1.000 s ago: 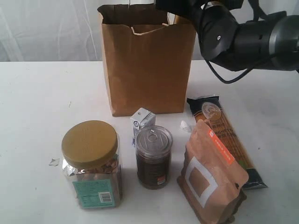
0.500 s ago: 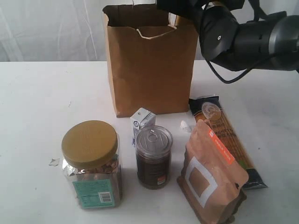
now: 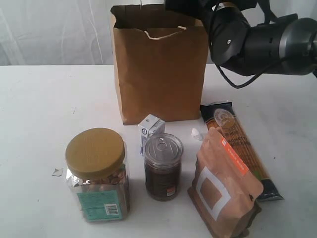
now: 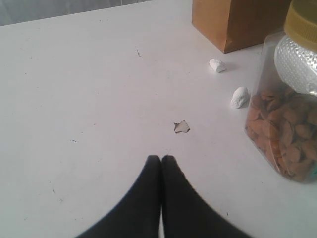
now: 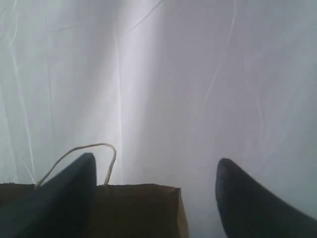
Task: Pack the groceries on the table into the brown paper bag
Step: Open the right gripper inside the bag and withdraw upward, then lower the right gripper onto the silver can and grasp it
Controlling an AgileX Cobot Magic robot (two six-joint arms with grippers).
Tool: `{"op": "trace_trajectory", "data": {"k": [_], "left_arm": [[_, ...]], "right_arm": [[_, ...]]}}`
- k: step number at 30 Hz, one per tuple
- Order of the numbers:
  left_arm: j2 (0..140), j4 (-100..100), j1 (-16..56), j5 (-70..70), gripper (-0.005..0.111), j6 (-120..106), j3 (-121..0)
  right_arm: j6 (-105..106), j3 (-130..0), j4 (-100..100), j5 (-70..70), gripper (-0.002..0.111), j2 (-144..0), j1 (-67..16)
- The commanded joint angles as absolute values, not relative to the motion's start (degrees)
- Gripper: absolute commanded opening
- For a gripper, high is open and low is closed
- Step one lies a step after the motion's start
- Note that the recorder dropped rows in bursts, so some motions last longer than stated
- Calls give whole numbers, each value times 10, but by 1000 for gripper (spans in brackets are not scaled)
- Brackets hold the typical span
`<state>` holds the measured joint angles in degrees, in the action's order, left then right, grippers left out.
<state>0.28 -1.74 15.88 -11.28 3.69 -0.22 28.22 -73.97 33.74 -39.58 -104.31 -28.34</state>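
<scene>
Your widest open room is the left of the worktop (image 3: pixel 39 99), bare white from the back edge to the near one. The left tool (image 4: pixel 161 161) hangs low over it with its fingers pressed together on nothing. A small scrap (image 4: pixel 182 127) lies just ahead of it, and two white lumps (image 4: pixel 240 97) lie beyond that, near the jar (image 3: pixel 98 176). The jar stands upright at front left, lid on, filled with brown nut-like pieces. Only a narrow gap separates it from the can (image 3: pixel 163 166), which is upright with its pull-tab lid sealed and its contents dark. The carton (image 3: pixel 151 127) stands just behind the can, and a thin strip of worktop separates it from the bag (image 3: pixel 158 74). The bag stands upright at back centre with its mouth open, but you cannot see inside it. Just right of the can is the pouch (image 3: pixel 223 188), upright and closed, hard against the near edge. The spaghetti pack (image 3: pixel 237 144) lies flat behind the pouch, running back towards the bag's right corner. Right of the pack the worktop is bare to the frame's edge. The right tool (image 5: pixel 156 166) is above the bag's rim by a cord handle (image 5: pixel 94 148), its fingers spread wide with nothing between them.
</scene>
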Motion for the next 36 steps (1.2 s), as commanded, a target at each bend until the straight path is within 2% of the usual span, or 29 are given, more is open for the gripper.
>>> {"op": "trace_trajectory", "data": {"k": [1, 6, 9, 13, 18, 26, 29, 36], "left_arm": [[0, -17, 161, -111, 0, 36, 0], [0, -17, 161, -111, 0, 36, 0], [0, -17, 161, -111, 0, 36, 0], [0, -17, 161, -111, 0, 36, 0], [0, -17, 161, -111, 0, 36, 0], [0, -17, 161, -111, 0, 36, 0], [0, -17, 161, -111, 0, 36, 0], [0, -17, 161, -111, 0, 36, 0]], "right_arm": [[286, -742, 332, -409, 64, -1041, -280], [286, -742, 332, -412, 62, -1022, -280], [286, -742, 336, -407, 54, -993, -280], [310, -731, 370, -361, 35, -947, -280], [566, -709, 569, -272, 2, -887, -280], [1065, -658, 999, -388, 0, -793, -280], [1149, -606, 999, -389, 0, -748, -298], [1169, -500, 999, -305, 0, -672, -337]]}}
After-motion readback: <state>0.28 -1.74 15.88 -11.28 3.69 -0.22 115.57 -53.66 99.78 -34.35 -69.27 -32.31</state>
